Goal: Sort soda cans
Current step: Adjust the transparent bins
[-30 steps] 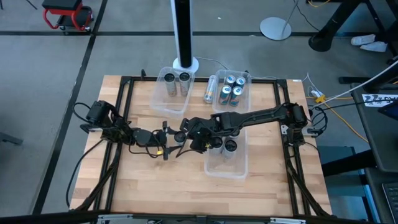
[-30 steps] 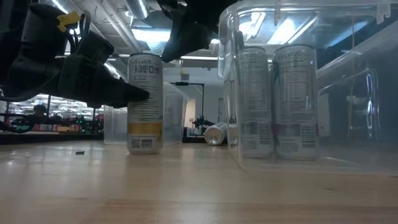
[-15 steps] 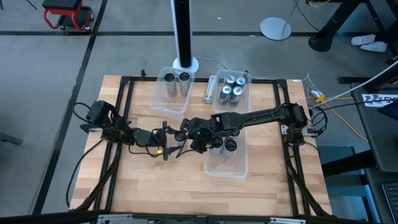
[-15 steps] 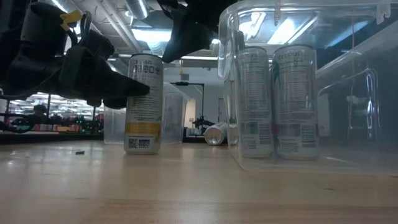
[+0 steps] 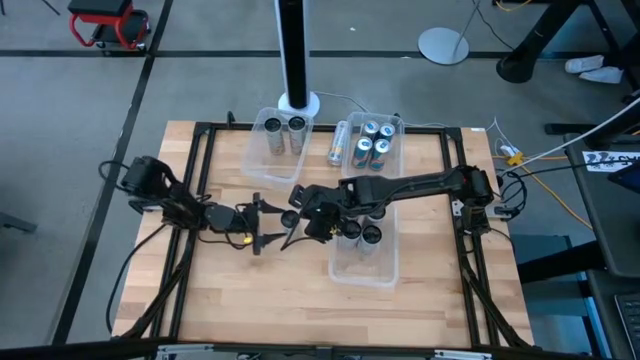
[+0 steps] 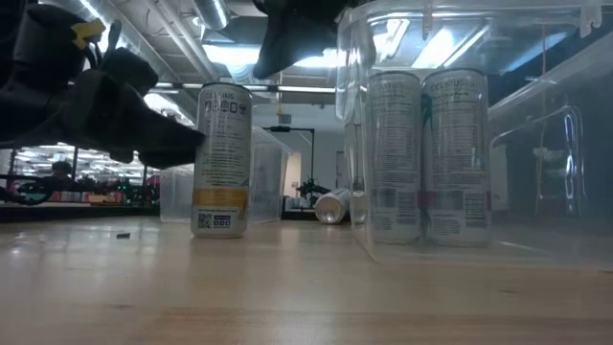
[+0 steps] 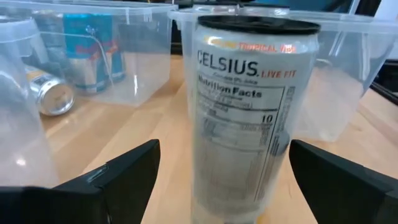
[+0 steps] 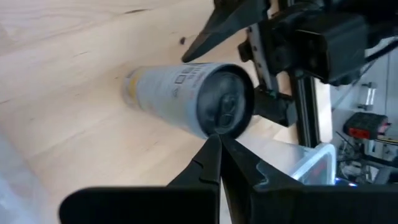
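Observation:
One soda can (image 7: 249, 112), silver-grey with a yellow band near its base, stands upright on its base on the wooden table (image 5: 290, 219), (image 6: 222, 158). My left gripper (image 5: 274, 227) is open and level. Its fingers (image 7: 118, 180) stand on either side of the can without touching it. My right gripper (image 8: 219, 152) is shut and slants down just above the can's top (image 8: 225, 106), clear of it. In the low view it shows as a dark shape (image 6: 266, 67) over the can.
A clear bin (image 5: 362, 262) just right of the can holds at least three cans (image 6: 426, 153). At the far edge stand a bin with two cans (image 5: 282, 135) and a bin with several blue cans (image 5: 372, 143). One can (image 5: 338, 143) lies between them.
My left gripper has opened wider and drawn back from the can toward the table's left edge, so its finger no longer overlaps the can in the low view. My right gripper, still shut, has risen a little above the can's top. The can stays upright.

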